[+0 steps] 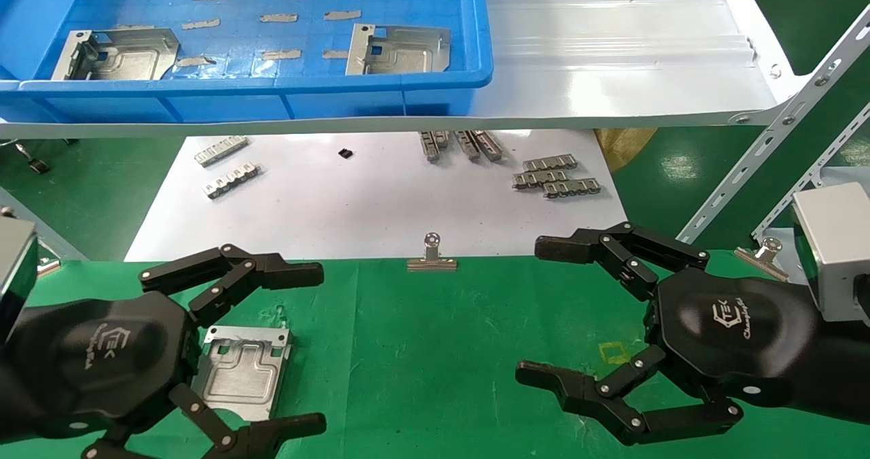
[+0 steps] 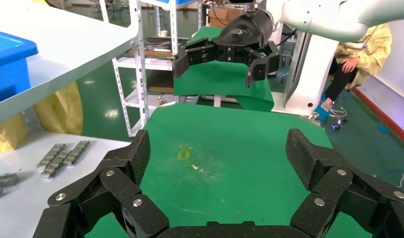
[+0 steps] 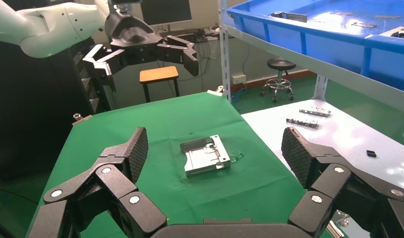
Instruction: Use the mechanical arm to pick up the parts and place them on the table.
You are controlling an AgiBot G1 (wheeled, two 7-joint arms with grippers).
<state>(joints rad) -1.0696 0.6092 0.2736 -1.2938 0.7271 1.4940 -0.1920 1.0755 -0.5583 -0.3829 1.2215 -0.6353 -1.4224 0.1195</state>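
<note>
One silver part (image 1: 241, 370) lies flat on the green table (image 1: 442, 350) at the near left; it also shows in the right wrist view (image 3: 204, 156). My left gripper (image 1: 309, 350) is open and empty, and hovers above this part without touching it. Two more parts (image 1: 115, 54) (image 1: 397, 49) lie in the blue bin. My right gripper (image 1: 544, 309) is open and empty over the bare cloth at the near right. The left wrist view shows my left gripper (image 2: 219, 158) over bare cloth (image 2: 229, 188), with the right gripper (image 2: 219, 62) farther off. The right wrist view shows my right gripper (image 3: 217, 148) open.
The blue bin (image 1: 272, 85) sits on a glossy white shelf (image 1: 612, 71) at the back. Under it, a white paper sheet (image 1: 374, 200) holds grey toothed strips (image 1: 554, 173). A binder clip (image 1: 431, 255) stands at the cloth's far edge. A metal rack strut (image 1: 768, 139) slants at right.
</note>
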